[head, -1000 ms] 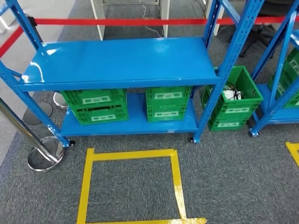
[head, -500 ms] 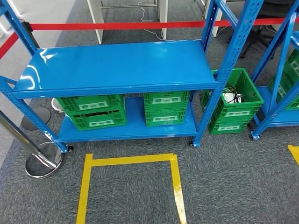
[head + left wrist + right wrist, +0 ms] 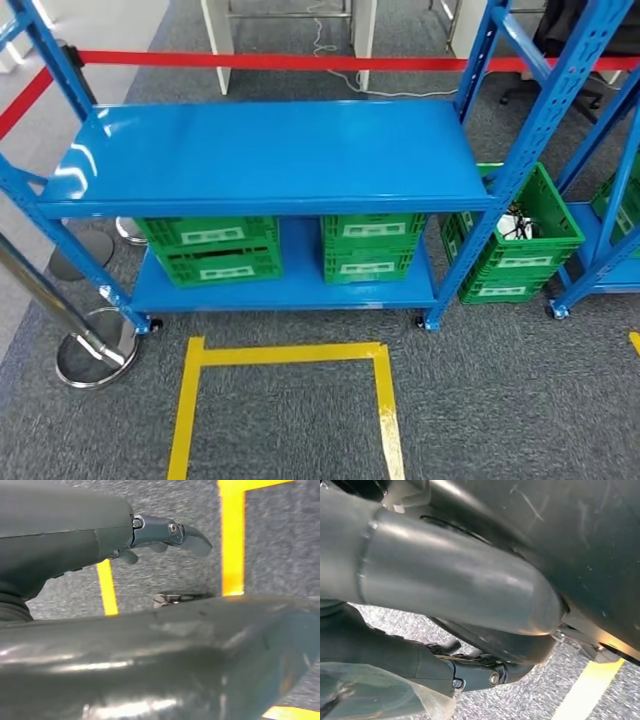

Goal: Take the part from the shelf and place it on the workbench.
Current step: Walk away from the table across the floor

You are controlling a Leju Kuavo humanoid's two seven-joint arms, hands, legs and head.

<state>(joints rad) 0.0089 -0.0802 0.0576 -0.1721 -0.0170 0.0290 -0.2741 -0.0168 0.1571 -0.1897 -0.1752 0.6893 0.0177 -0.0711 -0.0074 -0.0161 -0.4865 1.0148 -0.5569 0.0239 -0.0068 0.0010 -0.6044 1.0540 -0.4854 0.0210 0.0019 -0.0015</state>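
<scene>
Blue shelf (image 3: 264, 155) edge beyond yellow floor tape (image 3: 287, 353)

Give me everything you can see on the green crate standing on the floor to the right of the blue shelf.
The green crate is slatted plastic with an open top and white labels on its front. It stands upright on the grey carpet, just outside the blue shelf, behind its right front post. Inside lie a white object and dark cables, too small to identify.

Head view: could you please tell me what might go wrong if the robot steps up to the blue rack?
The stanchion base stands close beside the rack's left foot; a step that way could clip it. The green crates sit low under the upper shelf, so a reaching arm might strike its front edge.
</scene>
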